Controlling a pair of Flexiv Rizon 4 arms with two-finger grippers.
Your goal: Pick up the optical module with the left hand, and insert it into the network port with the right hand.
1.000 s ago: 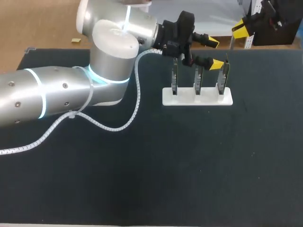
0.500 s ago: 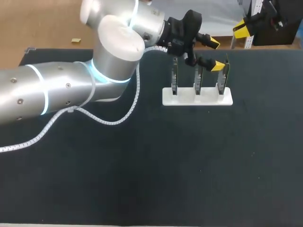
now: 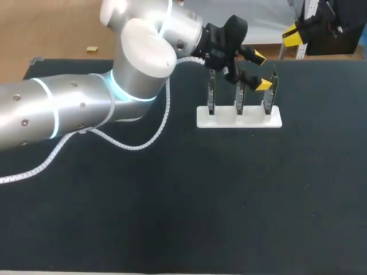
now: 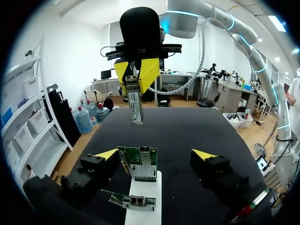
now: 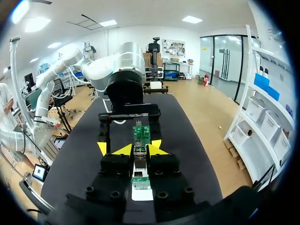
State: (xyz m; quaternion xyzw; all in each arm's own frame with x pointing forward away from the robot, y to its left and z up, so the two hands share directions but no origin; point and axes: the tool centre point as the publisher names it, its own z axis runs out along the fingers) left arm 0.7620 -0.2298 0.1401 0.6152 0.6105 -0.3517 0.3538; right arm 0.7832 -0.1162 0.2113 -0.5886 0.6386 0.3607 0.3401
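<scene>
The optical module [image 4: 135, 101], a slim silver bar, hangs straight down from my right gripper [image 4: 137, 75], which is shut on it past the table's far edge. In the right wrist view the module [image 5: 139, 158] sits between the yellow tips of the right gripper [image 5: 136, 148]. My left gripper [image 3: 261, 71] stands open over the white stand [image 3: 239, 117], between the middle and right cards. In the left wrist view the left gripper [image 4: 155, 154] has a green network card [image 4: 139, 163] between its spread fingers, not touching them.
Three upright cards [image 3: 239, 94] stand in a row in the stand at the back right of the black table [image 3: 218, 195]. My left arm and its white cable [image 3: 143, 140] cover the back left. The right gripper [image 3: 293, 35] shows at the far right edge.
My left arm has swung a little, and its open gripper has dropped slightly toward the cards. The right gripper has kept still with the module.
</scene>
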